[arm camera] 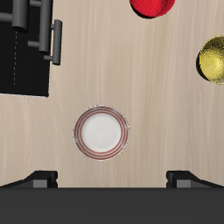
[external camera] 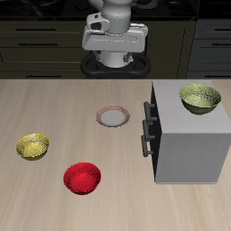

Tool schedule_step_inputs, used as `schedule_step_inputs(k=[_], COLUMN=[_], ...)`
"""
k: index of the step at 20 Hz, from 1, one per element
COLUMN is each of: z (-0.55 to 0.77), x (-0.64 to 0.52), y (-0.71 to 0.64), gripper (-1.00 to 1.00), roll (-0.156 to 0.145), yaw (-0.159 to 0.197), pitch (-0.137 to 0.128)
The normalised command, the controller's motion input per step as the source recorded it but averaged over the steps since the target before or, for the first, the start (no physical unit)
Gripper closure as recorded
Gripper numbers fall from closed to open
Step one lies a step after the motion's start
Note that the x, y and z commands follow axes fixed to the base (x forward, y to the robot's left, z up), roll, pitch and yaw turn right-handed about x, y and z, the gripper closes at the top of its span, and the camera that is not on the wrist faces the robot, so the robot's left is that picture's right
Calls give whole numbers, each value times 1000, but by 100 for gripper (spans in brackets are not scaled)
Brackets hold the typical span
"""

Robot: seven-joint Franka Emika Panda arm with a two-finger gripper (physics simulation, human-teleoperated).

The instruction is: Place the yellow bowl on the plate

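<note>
The yellow bowl (external camera: pixel 32 146) is small, shiny and golden, and sits upright on the wooden table toward its front; it also shows in the wrist view (arm camera: pixel 213 59). The plate (external camera: pixel 113 116), pale with a reddish-brown rim, lies flat near the table's middle, and the wrist view (arm camera: pixel 101 133) looks almost straight down on it. My gripper (external camera: pixel 115 61) hangs high above the table's back edge, well apart from both. In the wrist view the gripper (arm camera: pixel 112 179) is open and empty, its fingertips (arm camera: pixel 39 179) spread wide.
A red bowl (external camera: pixel 81 177) sits near the front edge beside the yellow bowl and shows in the wrist view (arm camera: pixel 153 7). A grey cabinet (external camera: pixel 185 135) with dark handles stands beside the plate. A larger olive bowl (external camera: pixel 199 97) rests on top of it.
</note>
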Motion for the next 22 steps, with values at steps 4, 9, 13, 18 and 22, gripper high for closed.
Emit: schedule_step_inputs(k=[4,9,13,18,22], z=[141,246,256,118,20], x=[128,112,140,218,167], y=[-243,-259,-387,-245,-173], gripper=[-100,-100,-100,-100,-100], roll=[-25,16,-28,7,-9], yaw=[11,2,-2,26,-12], pitch=[-7,-11,-20,14,20])
